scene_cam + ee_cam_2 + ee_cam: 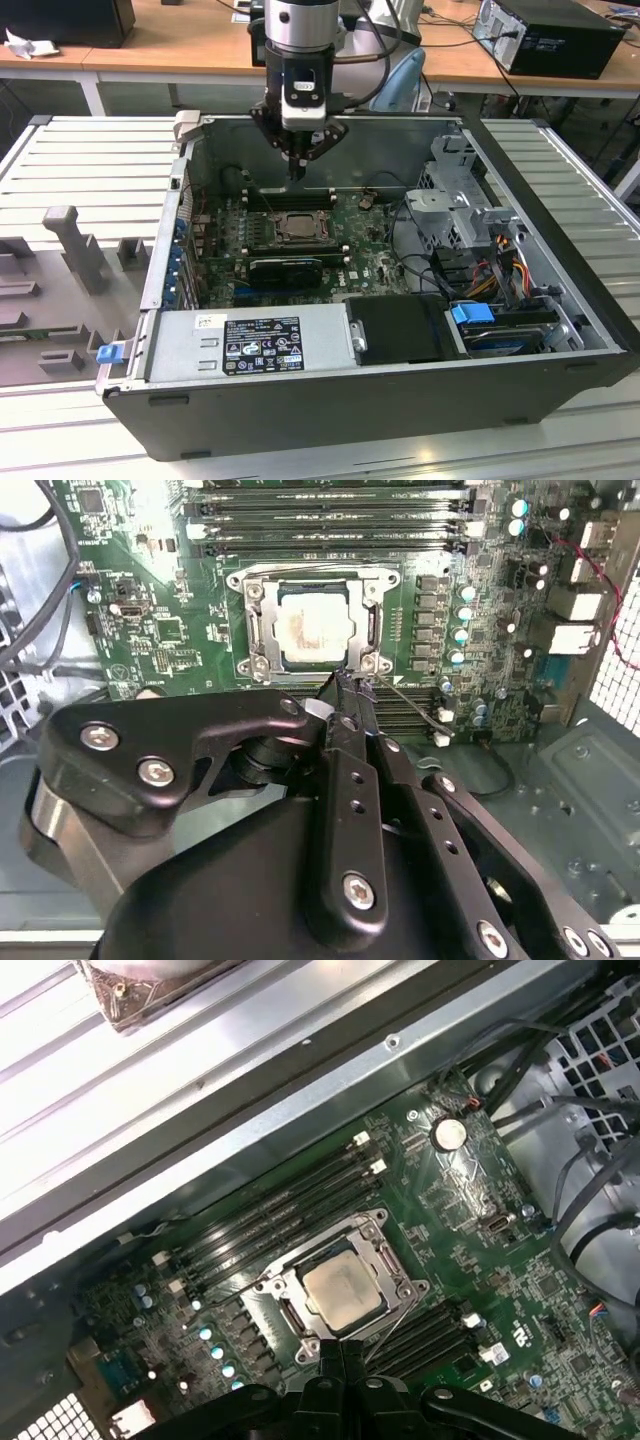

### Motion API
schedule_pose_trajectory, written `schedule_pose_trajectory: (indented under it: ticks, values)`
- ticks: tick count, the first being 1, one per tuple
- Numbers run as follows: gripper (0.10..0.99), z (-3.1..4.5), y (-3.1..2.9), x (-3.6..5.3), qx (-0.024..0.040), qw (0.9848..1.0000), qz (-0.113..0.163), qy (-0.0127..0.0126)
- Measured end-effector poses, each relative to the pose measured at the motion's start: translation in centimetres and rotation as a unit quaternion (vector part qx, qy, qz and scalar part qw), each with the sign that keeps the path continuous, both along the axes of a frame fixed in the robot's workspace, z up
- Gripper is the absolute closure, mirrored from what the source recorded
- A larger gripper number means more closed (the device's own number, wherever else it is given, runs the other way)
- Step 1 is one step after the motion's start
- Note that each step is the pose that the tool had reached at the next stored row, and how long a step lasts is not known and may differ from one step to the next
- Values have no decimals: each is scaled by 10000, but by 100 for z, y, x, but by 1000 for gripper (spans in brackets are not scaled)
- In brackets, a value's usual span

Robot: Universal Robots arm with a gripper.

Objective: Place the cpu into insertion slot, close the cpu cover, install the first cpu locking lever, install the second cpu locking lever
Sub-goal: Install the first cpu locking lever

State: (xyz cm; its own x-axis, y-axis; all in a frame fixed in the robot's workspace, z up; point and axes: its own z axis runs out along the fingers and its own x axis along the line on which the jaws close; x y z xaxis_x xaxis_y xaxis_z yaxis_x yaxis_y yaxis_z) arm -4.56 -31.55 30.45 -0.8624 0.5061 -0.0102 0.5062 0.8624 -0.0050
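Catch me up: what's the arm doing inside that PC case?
The arm's gripper hangs inside the open PC case, jaws closed together, with its tips well above the cpu cover. The cpu sits in place with the cover down around it. A thin wire lever sticks out from a corner of the cover. I can't tell whether it is latched.
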Motion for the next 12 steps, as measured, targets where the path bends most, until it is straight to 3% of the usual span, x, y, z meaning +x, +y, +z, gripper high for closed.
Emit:
schedule_pose_trajectory:
  ticks: [5, 6, 8, 10, 12]
  values:
    - [980, 0, 0, 0, -7, 9995, 301, 0]
    - [980, -1, 0, 0, -20, 9982, 600, 0]
    - [980, -1, 0, 0, -46, 9934, 1150, 0]
    - [980, -1, 0, 0, -49, 9920, 1263, 0]
    - [980, -2, 0, 0, -55, 9892, 1467, 0]
